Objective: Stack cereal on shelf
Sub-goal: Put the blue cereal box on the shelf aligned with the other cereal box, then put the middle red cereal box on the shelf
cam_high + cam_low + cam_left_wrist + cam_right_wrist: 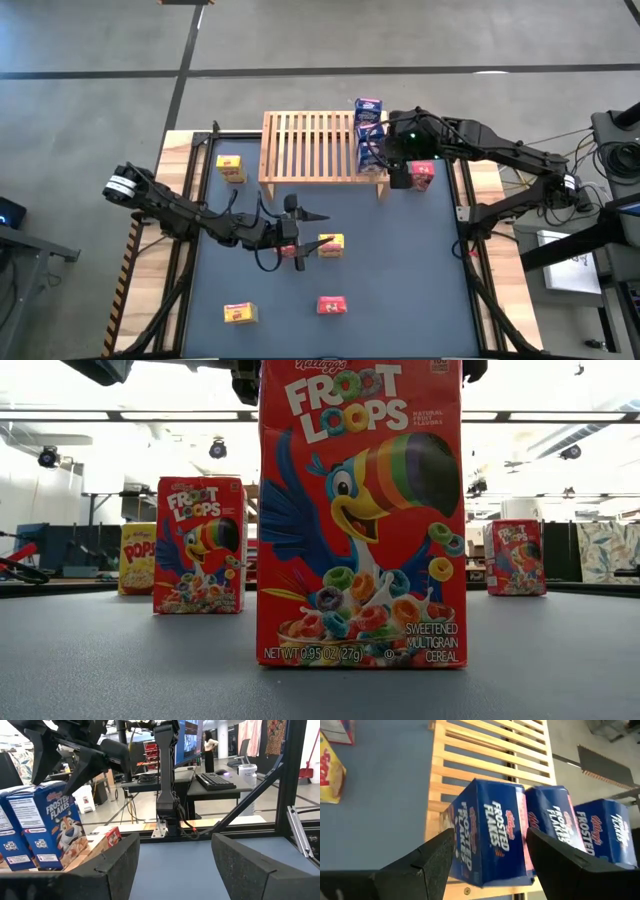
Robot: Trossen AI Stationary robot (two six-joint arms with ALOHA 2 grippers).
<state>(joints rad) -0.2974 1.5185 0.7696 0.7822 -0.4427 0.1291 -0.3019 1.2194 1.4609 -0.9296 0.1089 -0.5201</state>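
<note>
The light-wood shelf (310, 145) stands at the table's far middle. Three blue cereal boxes (370, 130) stand in a row on its right end. My right gripper (380, 158) is open, its fingers on either side of the nearest blue box (490, 840). My left gripper (305, 212) is open and empty above mid-table, with bare table between its fingers (175, 865). On the table lie a red box (290, 250) under the left arm, a red box (422, 172) right of the shelf, a red box (332, 305) and three yellow boxes (230, 167), (330, 245), (240, 313). My right gripper comes slanting from above and the table's right. One finger (437, 857) stands at each side of the nearest blue box, which rests upright on the slats. I cannot tell whether the fingers touch its sides (455, 835).
The low view is filled by a red box (360, 520) close to the camera, with another red (200, 545), a yellow (138, 558) and a third red (515, 557) behind. The shelf's left and middle slats (295, 140) are bare. Black frame rails (462, 210) run along the table's sides.
</note>
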